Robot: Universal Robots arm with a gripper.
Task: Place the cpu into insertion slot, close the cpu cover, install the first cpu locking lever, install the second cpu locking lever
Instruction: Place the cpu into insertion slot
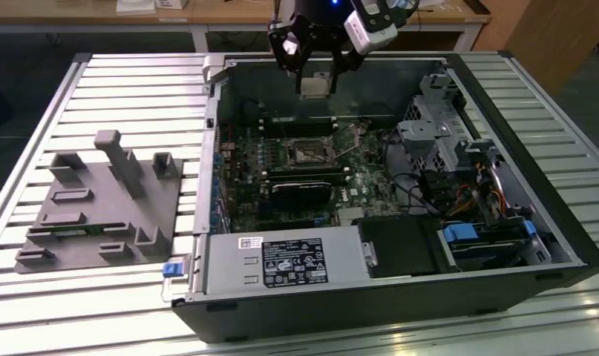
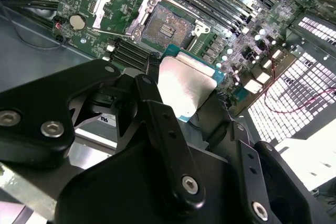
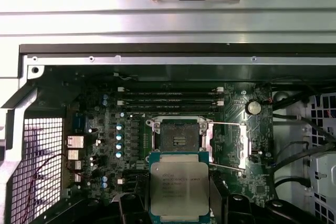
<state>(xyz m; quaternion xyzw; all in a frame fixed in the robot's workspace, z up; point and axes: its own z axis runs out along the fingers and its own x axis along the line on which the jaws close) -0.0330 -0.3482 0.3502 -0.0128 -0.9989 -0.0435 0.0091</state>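
Note:
My gripper [image 1: 316, 80] hangs over the far part of the open computer case, shut on the cpu [image 1: 315, 87]. In both wrist views the cpu [image 3: 178, 188] [image 2: 185, 83] shows as a flat grey metal square between the black fingers [image 2: 157, 124]. It is held well above the motherboard. Below it the insertion slot [image 1: 309, 150] [image 3: 178, 136] [image 2: 167, 24] lies bare, with a dark centre and a silvery rim. The cpu cover [image 3: 229, 144] [image 2: 119, 2] is swung open beside the slot. Two thin wire levers [image 3: 226, 125] stand free next to the cover.
Long black memory slots [image 3: 169, 98] run along the far side of the socket. A black card [image 1: 304, 194] sits on its near side. The power supply [image 1: 279, 263] and drive cage [image 1: 447, 148] line the case. A grey fixture [image 1: 101, 200] rests on the slatted table at the exterior view's left.

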